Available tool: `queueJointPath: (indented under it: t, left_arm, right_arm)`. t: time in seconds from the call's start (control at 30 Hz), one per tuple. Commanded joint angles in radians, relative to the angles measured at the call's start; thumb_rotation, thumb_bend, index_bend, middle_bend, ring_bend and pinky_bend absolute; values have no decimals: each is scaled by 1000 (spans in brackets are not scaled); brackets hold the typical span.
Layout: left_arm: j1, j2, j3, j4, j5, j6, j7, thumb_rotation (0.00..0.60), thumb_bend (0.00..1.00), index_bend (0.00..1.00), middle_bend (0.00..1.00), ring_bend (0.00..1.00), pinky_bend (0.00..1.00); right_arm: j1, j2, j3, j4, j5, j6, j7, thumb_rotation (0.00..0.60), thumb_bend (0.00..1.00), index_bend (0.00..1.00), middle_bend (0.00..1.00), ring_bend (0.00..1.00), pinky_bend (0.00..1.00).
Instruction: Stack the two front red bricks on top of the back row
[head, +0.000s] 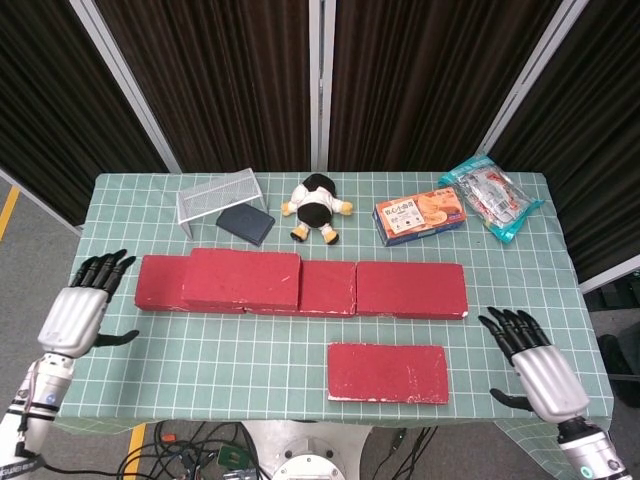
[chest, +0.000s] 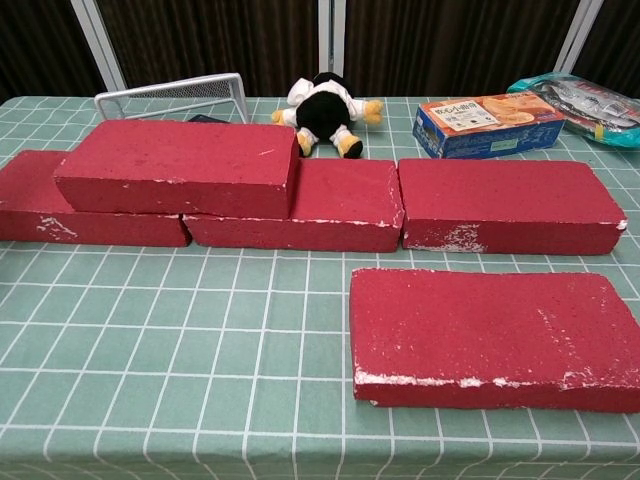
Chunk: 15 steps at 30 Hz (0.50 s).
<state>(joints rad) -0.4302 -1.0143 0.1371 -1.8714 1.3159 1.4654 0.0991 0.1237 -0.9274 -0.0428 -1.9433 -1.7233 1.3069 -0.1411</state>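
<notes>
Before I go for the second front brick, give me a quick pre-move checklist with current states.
1. First red brick stacked across the two left bricks of the back row: ok.
2. Remaining red front brick lying flat on the green checked tablecloth, nothing on it: ok.
3. Right hand empty, fingers apart: ok.
4. Left hand off the bricks, above the table's left edge: ok.
5. Free landing spot on the right back-row brick: ok.
6. Stacked brick sitting fully stable: cannot tell.

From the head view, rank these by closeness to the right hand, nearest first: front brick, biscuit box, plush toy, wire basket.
From the right hand:
1. Front brick, just to its left at the table's front.
2. Biscuit box, back right.
3. Plush toy, back centre.
4. Wire basket, back left.
</notes>
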Motion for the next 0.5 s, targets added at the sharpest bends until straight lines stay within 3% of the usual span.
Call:
queueJointPath:
  t: [0.03, 0.27, 0.5]
  left_arm:
    - [112, -46, 27, 175, 97, 82, -148, 600, 0, 47, 0, 0, 0]
    - [183, -62, 28, 279, 131, 79, -275, 600, 0, 47, 0, 0, 0]
    - [219, -71, 18, 339, 178, 77, -350, 600, 0, 47, 0, 0, 0]
  right_arm:
    - [53, -43, -17, -71, 8, -112, -126, 600, 0, 0, 0, 0, 0]
    - [102, -142, -14, -129, 113, -246, -305, 600, 0, 0, 0, 0, 0]
    - [131, -256, -3, -121, 235, -299, -419, 600, 0, 0, 0, 0, 0]
